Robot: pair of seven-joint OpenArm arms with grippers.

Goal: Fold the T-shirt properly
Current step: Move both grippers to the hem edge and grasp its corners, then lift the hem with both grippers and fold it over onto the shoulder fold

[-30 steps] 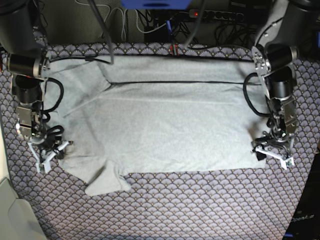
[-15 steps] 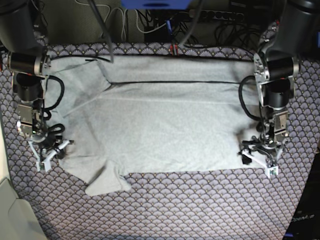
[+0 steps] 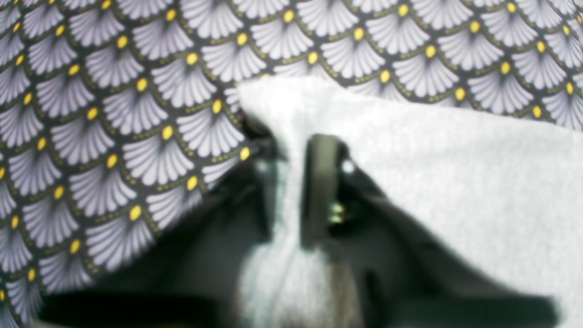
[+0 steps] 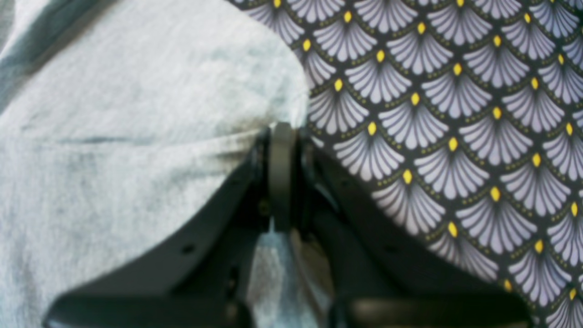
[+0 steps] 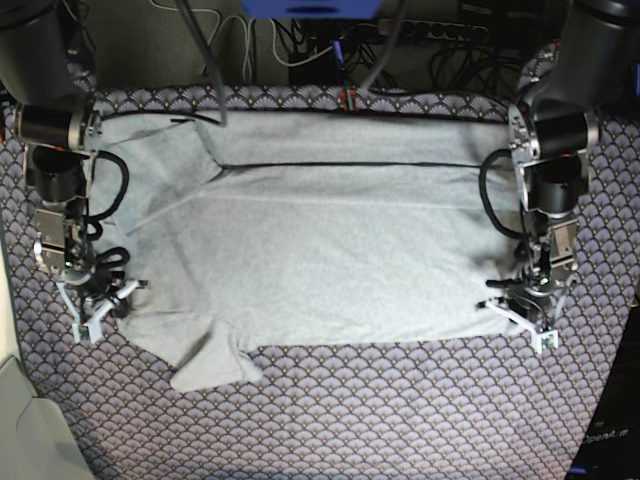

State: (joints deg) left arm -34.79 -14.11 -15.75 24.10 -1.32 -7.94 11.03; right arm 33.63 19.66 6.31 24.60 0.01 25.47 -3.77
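The light grey T-shirt [image 5: 330,260] lies spread flat on the table, one sleeve [image 5: 215,365] bunched at its near left corner. On the right of the base view, my left gripper [image 5: 522,318] is at the shirt's near right corner. The left wrist view shows this gripper [image 3: 296,150] shut, with a pinch of the grey cloth [image 3: 432,182] between its fingers. At the shirt's left edge my right gripper [image 5: 100,303] is low on the table. In the right wrist view it [image 4: 282,136] is shut on the fabric's edge [image 4: 136,136].
A purple fan-scale tablecloth [image 5: 400,420] covers the table around the shirt. Cables and a power strip [image 5: 430,30] hang behind the far edge. A pale grey object [image 5: 25,430] sits at the near left corner.
My left gripper has slid inward over the shirt's near right corner and closed on the cloth. The right gripper has kept its place and its grip.
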